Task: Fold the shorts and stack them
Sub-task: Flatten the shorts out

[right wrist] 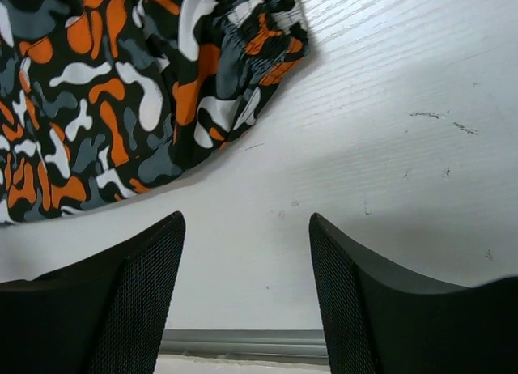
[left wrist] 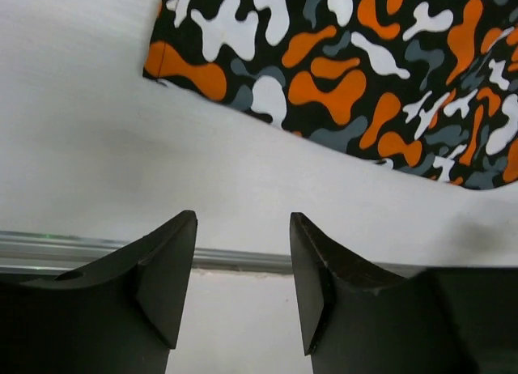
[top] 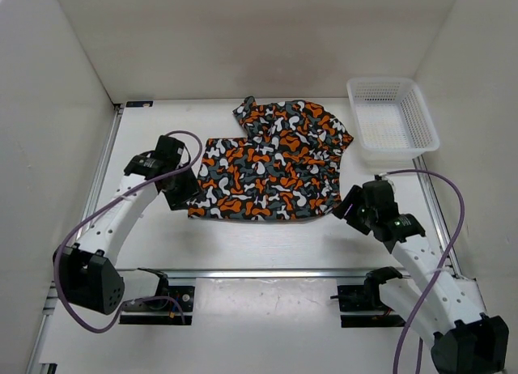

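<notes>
- Two grippers are seen flanking the shorts (top: 275,167) in the top view: the left gripper (top: 181,189) by the cloth's lower-left corner and the right gripper (top: 350,206) by its lower-right corner.
- Both pairs of jaws are held well apart. Only bare table (top: 267,248) shows between the fingers in each wrist view, so nothing is gripped.
- The shorts are spread flat in the middle of the frame, just left of the white basket (top: 422,107) and not in it. An upper-right portion juts past the neater lower rectangle.
- The step in hand is judged to be a pause between folds, with the cloth lying free and the folding apparently unfinished.
- A fresh grip is called for next. Each gripper would need to be lowered onto a near edge and closed on every layer there, so that the cloth can be carried over evenly without bunching.
</notes>
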You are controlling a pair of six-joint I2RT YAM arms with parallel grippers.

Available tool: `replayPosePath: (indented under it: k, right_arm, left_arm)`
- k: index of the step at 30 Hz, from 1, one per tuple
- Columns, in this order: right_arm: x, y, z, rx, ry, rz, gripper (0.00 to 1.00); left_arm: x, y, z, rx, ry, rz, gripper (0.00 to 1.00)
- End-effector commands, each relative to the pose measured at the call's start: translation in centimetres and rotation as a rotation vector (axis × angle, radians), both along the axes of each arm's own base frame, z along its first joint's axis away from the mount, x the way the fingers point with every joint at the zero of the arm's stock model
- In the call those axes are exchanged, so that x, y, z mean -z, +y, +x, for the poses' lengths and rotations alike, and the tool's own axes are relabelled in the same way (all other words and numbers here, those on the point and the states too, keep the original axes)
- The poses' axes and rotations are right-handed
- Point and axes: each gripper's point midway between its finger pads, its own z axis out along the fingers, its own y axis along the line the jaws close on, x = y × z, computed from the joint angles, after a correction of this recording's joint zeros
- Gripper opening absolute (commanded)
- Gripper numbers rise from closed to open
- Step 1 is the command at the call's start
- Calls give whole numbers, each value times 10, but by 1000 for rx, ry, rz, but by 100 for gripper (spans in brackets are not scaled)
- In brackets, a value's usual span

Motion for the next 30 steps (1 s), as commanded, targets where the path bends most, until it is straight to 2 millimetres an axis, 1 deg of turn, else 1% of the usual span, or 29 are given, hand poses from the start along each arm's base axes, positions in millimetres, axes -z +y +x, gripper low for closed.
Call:
replayPosePath:
  k: [1, 3, 4, 5, 6, 7, 8, 9, 10, 12, 13, 14, 15, 17, 18, 20, 21, 23, 24, 25, 26, 27, 28, 29, 30]
  right_arm:
    - [-3, -4, 7, 61, 26, 14, 66]
    - [4, 4, 6, 43, 64, 62, 66]
    - [0, 7, 10, 37, 46, 84, 65]
    - [5, 8, 10, 49, 64, 100, 65]
    - [4, 11, 8, 35, 70, 116, 65]
    - [7, 11, 11, 39, 70, 123, 65]
    - [8, 10, 14, 45, 70, 130, 65]
    - [10, 12, 13, 38, 71, 138, 65]
    - [11, 9, 20, 57, 70, 147, 65]
    - [16, 11, 22, 51, 87, 177, 66]
    - [20, 9, 31, 64, 88, 191, 66]
    - [21, 10, 34, 63, 91, 206, 66]
    - [29, 11, 37, 64, 121, 214, 66]
    - [30, 10, 49, 64, 111, 208, 66]
    - [39, 10, 51, 56, 142, 194, 66]
    - [42, 7, 64, 63, 129, 183, 66]
    - [48, 9, 69, 59, 150, 187, 66]
    - [47, 10, 81, 58, 136, 189, 65]
    - [53, 11, 87, 58, 142, 188, 63]
    - [52, 12, 93, 51, 136, 183, 61]
    - [54, 13, 97, 50, 136, 173, 56]
    - [63, 12, 102, 57, 148, 164, 52]
    - [60, 13, 111, 46, 132, 159, 46]
    - [58, 13, 118, 36, 125, 152, 38]
    - [61, 12, 121, 46, 145, 140, 19]
  left_arm:
    - [4, 4, 17, -75, -12, 32, 60]
    - [15, 5, 18, -89, 18, 46, 60]
    - [30, 7, 14, -108, 70, 49, 62]
    - [37, 5, 10, -112, 100, 42, 70]
    - [42, 3, 11, -109, 108, 35, 75]
    - [54, 2, 4, -119, 141, 27, 83]
    - [60, -2, 9, -121, 141, -10, 87]
    - [66, -3, 10, -136, 156, -29, 89]
    - [75, 0, 9, -154, 174, -39, 91]
    - [89, -1, 19, -167, 197, -58, 91]
    - [92, 2, 23, -180, 211, -55, 91]
    - [101, 1, 27, -169, 231, -45, 91]
    - [103, 1, 31, -170, 237, -44, 91]
    - [106, 1, 43, -164, 239, -28, 91]
    - [108, 2, 47, -168, 238, -16, 89]
    - [111, 4, 55, -169, 244, -13, 84]
    - [115, 2, 60, -169, 255, -10, 82]
    - [119, 3, 65, -172, 261, 1, 73]
    - [121, 2, 70, -172, 264, 2, 60]
    - [122, 2, 72, -172, 264, 2, 52]
    - [125, 2, 71, -163, 272, 6, 40]
    - [125, 2, 75, -163, 269, 5, 17]
    - [121, 1, 80, -163, 254, 1, 10]
    - [122, 3, 83, -163, 253, 2, 10]
    - [115, 2, 93, -162, 226, -4, 10]
